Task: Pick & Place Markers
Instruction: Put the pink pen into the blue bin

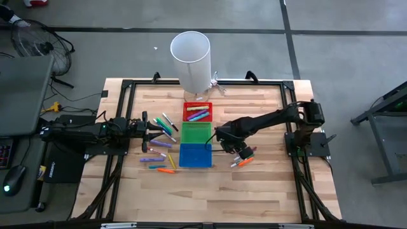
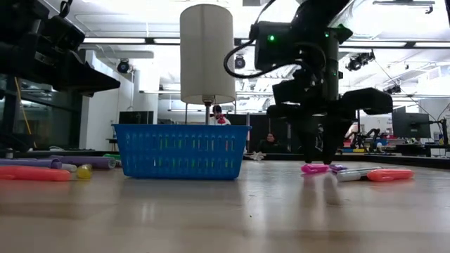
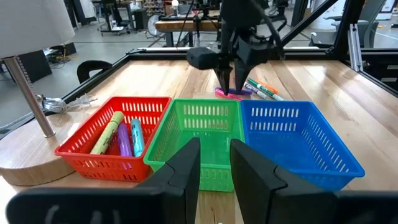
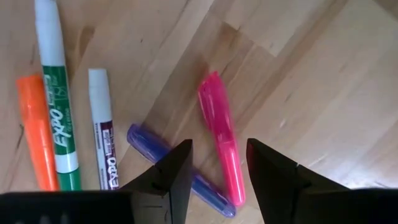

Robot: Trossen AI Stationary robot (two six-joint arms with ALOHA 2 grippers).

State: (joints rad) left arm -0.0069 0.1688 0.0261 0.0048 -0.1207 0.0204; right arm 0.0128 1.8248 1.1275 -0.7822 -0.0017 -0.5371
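Pink marker [image 4: 222,134] lies on the wooden table [image 1: 267,191] right of the blue bin [image 1: 195,155], between the parted, empty fingers of the right gripper [image 4: 217,163], beside a purple marker [image 4: 177,168], while farther left the left gripper [image 1: 154,133] waits half-closed, grasping nothing, near scattered markers [image 1: 162,143].

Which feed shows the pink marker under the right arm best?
Right wrist view: the pink marker lies in plain sight between the open right end effector fingers. Low view shows it edge-on; left wrist, a distant sliver; high view hides it under the arm.
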